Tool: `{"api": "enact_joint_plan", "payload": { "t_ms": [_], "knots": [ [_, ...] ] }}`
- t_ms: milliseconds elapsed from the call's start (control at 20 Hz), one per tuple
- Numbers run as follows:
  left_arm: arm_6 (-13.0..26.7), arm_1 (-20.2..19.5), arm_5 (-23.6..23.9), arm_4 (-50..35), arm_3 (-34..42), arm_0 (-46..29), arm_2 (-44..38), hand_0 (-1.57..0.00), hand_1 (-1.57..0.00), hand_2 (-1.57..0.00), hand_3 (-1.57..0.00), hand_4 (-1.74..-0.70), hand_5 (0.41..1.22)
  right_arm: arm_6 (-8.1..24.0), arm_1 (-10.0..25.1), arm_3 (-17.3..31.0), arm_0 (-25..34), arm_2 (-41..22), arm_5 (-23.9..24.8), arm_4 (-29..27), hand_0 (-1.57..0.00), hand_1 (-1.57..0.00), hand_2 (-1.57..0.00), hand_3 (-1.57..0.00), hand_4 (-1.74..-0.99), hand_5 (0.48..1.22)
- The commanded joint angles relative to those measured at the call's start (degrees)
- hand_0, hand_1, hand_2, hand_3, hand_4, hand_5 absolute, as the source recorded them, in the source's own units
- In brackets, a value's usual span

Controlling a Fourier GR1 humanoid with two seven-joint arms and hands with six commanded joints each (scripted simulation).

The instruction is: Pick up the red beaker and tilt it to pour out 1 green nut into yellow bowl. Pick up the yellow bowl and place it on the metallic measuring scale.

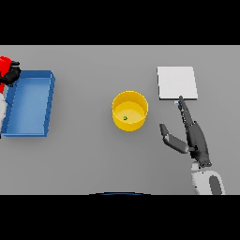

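Reaching in from the lower right, the right hand [194,138] lies nearest, low over the grey desk [93,159] with its fingers straight and its thumb splayed out toward the centre. It holds nothing. The longest fingertip points at, and seems just to touch, the near edge of the metallic measuring scale [176,82], which shows as a pale square plate. That open, spread pose beside the yellow bowl [130,111] looks like readiness to close on the bowl's right wall, since the bowl is the next thing to be carried.

Further out, the yellow bowl stands upright near the middle of the desk, apart from the hand and just left of the scale. A small green nut [125,117] lies on its floor, so the pour appears to be done and the bowl waits for its move onto the scale.

Farthest, at the left edge, a blue tray [47,105] sits well apart from the bowl. Beyond its far left corner the left hand [11,74] is curled round the red beaker [4,63], partly cut off by the frame. It seems to be bringing the beaker in to set it down in the tray.
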State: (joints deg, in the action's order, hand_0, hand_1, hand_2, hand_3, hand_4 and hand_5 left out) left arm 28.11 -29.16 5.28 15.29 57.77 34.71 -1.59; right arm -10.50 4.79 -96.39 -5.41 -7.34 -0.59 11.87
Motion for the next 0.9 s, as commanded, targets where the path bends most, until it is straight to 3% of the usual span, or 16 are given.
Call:
{"api": "enact_joint_plan", "payload": {
  "t_ms": [0, 100, 200, 250, 350, 500, 650, 850],
  "knots": [
    [0.52, -0.27, 0.39, -0.08, 1.27, -1.74, -0.27, -1.57, -1.57, -1.57, -1.57, -1.74, 1.050, 0.21, 0.47, -0.71, 0.12, 0.28, -0.36, -0.53, 0.00, 0.00, 0.00, 0.00, -1.167, 0.675],
    [2.35, 0.30, 0.71, -0.70, 4.00, -4.03, -0.23, -1.57, -1.57, -1.57, -1.57, -1.74, 0.925, 1.21, 0.93, -1.03, -0.17, 0.79, -0.46, -1.00, 0.00, 0.00, 0.00, 0.00, -1.157, 0.671],
    [4.42, -0.22, -0.88, -1.92, 6.92, -5.56, -0.32, -1.57, -1.57, -1.53, -1.53, -1.52, 0.818, 1.28, 0.58, -0.43, 0.21, 0.57, -0.67, -1.09, 0.00, 0.00, 0.00, 0.00, -1.155, 0.670],
    [3.74, -0.72, -3.70, -2.95, 8.78, -6.03, 0.33, -1.47, -1.34, -1.28, -1.32, -1.37, 0.774, 1.91, 0.47, -0.73, 0.32, 0.59, -0.69, -1.31, 0.00, 0.00, 0.00, 0.00, -1.153, 0.670],
    [3.24, -1.06, -8.51, -6.91, 11.47, -7.51, -0.09, -0.94, -0.86, -0.82, -0.84, -1.13, 0.705, 1.10, 0.44, -0.51, 0.09, 0.46, -0.56, -1.00, 0.00, 0.00, 0.00, 0.00, -1.149, 0.670],
    [4.06, -2.57, -12.89, -8.05, 11.60, -7.78, 0.55, -0.48, -0.44, -0.42, -0.43, -0.92, 0.651, 2.06, 0.53, -1.34, 0.21, 0.74, -0.61, -1.60, 0.00, 0.00, 0.00, 0.00, -1.155, 0.670],
    [4.49, -3.11, -14.38, -5.52, 9.56, -7.26, 2.86, -0.25, -0.22, -0.21, -0.22, -0.83, 0.627, 1.85, 0.46, 0.14, 0.63, 0.51, 0.31, 0.00, 0.00, 0.00, 0.00, 0.00, -1.156, 0.665],
    [2.72, -3.52, -12.31, -3.18, 9.82, -7.22, 3.58, -0.10, -0.09, -0.09, -0.09, -0.78, 0.631, 2.06, 0.31, -0.47, 0.73, 0.20, 1.10, 0.99, 0.00, 0.00, 0.00, 0.00, -1.154, 0.657]
  ]
}}
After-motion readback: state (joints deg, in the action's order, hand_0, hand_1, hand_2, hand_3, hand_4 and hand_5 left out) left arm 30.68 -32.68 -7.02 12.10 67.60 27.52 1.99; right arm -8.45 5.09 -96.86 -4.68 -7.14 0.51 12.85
